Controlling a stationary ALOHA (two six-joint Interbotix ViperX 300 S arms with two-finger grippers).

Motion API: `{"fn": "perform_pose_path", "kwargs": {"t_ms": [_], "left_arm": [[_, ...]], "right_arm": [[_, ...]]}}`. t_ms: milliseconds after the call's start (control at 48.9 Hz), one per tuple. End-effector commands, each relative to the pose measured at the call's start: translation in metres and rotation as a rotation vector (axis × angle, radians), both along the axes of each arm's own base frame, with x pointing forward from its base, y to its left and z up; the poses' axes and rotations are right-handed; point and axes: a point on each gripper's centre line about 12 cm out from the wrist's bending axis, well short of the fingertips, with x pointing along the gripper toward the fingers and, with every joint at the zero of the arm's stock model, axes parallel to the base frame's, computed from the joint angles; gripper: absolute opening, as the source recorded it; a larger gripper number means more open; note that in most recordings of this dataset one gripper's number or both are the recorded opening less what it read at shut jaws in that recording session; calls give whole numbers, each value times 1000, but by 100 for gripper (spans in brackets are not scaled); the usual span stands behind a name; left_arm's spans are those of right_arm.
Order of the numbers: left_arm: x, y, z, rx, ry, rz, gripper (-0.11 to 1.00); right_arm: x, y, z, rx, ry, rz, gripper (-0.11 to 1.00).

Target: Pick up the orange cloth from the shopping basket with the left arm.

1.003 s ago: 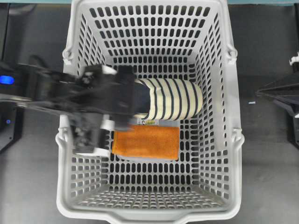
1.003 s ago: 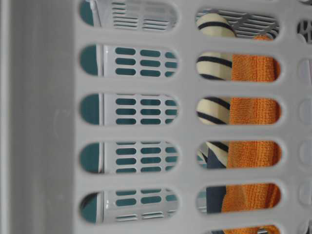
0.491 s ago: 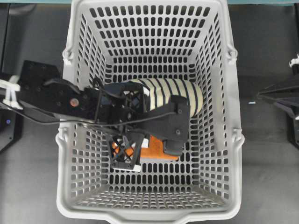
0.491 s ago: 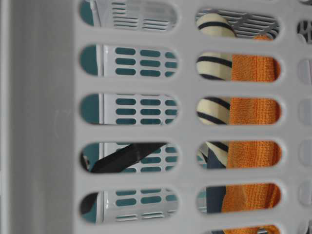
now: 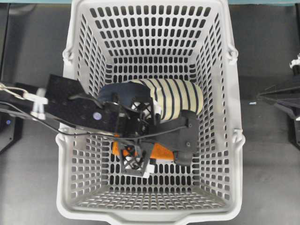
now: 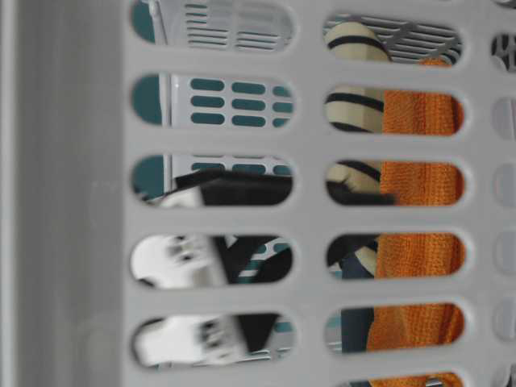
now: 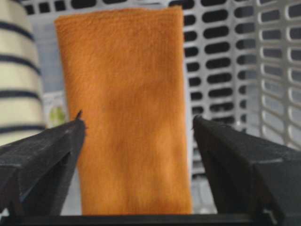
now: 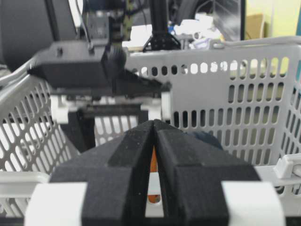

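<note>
Left fingers (image 7: 40,155) wide, straddling orange cloth (image 7: 127,108) in shopping basket (image 5: 220,108); striped slipper (image 5: 176,96) beside cloth.

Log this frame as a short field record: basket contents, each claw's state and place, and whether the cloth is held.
container: shopping basket, light grey, slotted
contents: orange cloth flat on a clear package; striped slipper beside it
left claw: open, inside the basket, fingers on either side of the cloth
cloth held: no, jaws not closed
right claw: shut, outside the basket
</note>
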Motion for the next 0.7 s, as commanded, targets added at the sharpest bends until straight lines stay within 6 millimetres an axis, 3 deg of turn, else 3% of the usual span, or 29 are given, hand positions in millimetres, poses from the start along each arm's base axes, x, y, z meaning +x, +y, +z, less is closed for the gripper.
{"fn": "perform_pose_path", "kwargs": {"t_ms": [0, 123, 266, 389, 471, 675], "left_arm": [[3, -2, -9, 2, 3, -3, 89], [3, -2, -27, 5, 45, 5, 89], [-1, 0, -33, 6, 64, 9, 88], [-5, 1, -36, 8, 76, 12, 81], [-5, 0, -35, 9, 73, 5, 66], [-4, 1, -16, 10, 27, -6, 15]], "right_arm": [[1, 0, 2, 6, -6, 0, -1], [1, 0, 2, 6, -8, 0, -1], [1, 0, 2, 6, -6, 0, -1], [1, 0, 1, 6, -5, 0, -1], [1, 0, 0, 6, -1, 0, -1], [1, 0, 0, 8, -3, 0, -1]]}}
